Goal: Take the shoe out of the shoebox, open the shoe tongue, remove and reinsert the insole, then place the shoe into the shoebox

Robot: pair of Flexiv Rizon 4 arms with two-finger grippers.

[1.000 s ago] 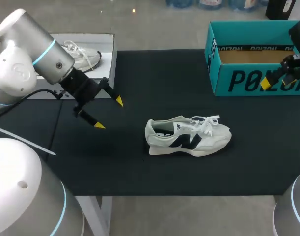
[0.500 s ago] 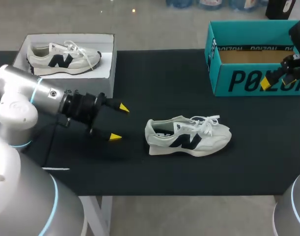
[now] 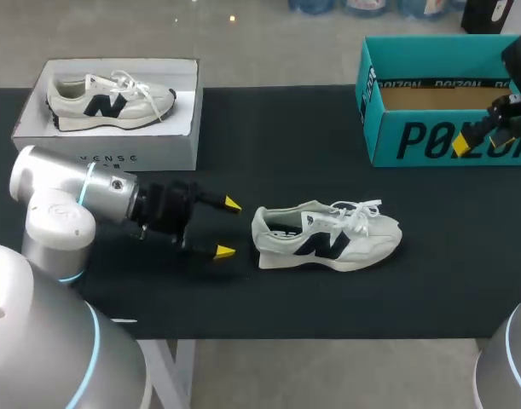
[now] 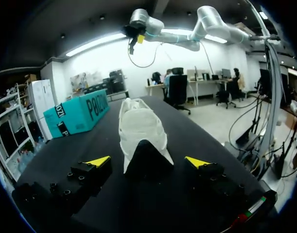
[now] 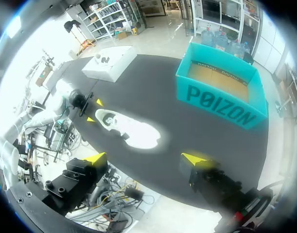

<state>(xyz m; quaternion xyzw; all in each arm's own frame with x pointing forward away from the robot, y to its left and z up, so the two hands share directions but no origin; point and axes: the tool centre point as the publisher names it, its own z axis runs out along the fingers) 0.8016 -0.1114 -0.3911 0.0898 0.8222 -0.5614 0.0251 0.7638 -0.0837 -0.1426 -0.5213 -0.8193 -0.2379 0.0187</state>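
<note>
A white sneaker (image 3: 327,236) with a black logo lies on its sole mid-table, heel to the left. My left gripper (image 3: 228,227) is open and level just left of the heel, not touching it. From the left wrist the sneaker (image 4: 138,128) runs straight ahead, its heel between the spread fingertips of the left gripper (image 4: 147,161). The teal shoebox (image 3: 431,141) stands open at the back right. My right gripper (image 3: 480,136) hangs open in front of it. The right wrist view looks down from high up past the right gripper (image 5: 145,158) at the sneaker (image 5: 131,130) and the shoebox (image 5: 216,104).
A white box (image 3: 115,153) at the back left holds a second white sneaker (image 3: 111,98). The black table top reaches its front edge a short way below the sneaker. The teal shoebox (image 4: 80,114) shows beyond the left finger in the left wrist view.
My left arm has swung down and to the right, bringing its open gripper level and close to the sneaker's heel. The right arm and the sneaker have not moved.
</note>
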